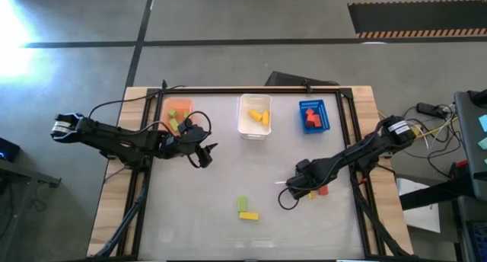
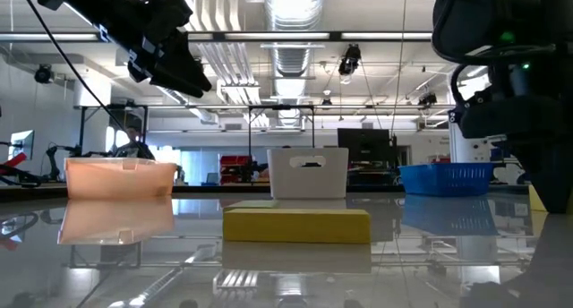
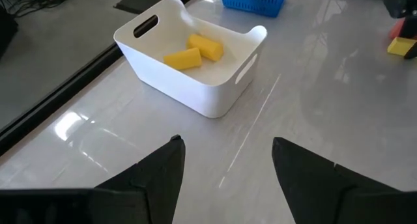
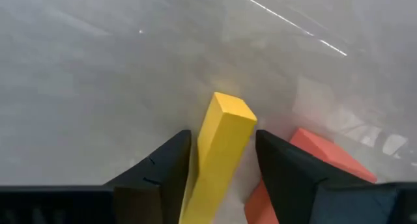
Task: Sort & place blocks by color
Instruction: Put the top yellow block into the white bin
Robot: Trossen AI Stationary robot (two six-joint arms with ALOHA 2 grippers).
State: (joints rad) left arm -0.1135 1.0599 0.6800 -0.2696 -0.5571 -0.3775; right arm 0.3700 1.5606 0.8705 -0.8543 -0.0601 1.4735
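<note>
My right gripper [image 1: 292, 190] [image 4: 223, 138] is low over the table's right half, closing on a yellow block [image 4: 220, 152]. A red block [image 4: 320, 160] lies right beside it on the table [image 1: 323, 190]. My left gripper [image 1: 206, 149] [image 3: 225, 144] hangs open in the air beside the orange bin [image 1: 178, 113], which holds green blocks. It touches nothing. The white bin [image 3: 195, 61] holds two yellow blocks [image 3: 194, 51]. The blue bin [image 1: 313, 115] holds red blocks. A green block [image 1: 242, 203] and a yellow block [image 1: 248, 215] lie flat near the table's near edge. My right gripper has the yellow block between its two fingers [image 4: 171, 164], which are closing on its two long side faces [image 4: 207, 160]. The fingers run along the block, and its free end [image 4: 233, 108] sticks out past the fingertips. It is not yet lifted off the table.
The three bins stand in a row along the far edge: orange on the left, white [image 1: 255, 115] in the middle, blue on the right. A black frame rail [image 1: 251, 89] runs along the far side. Bare tabletop [image 1: 243, 167] lies between the two grippers.
</note>
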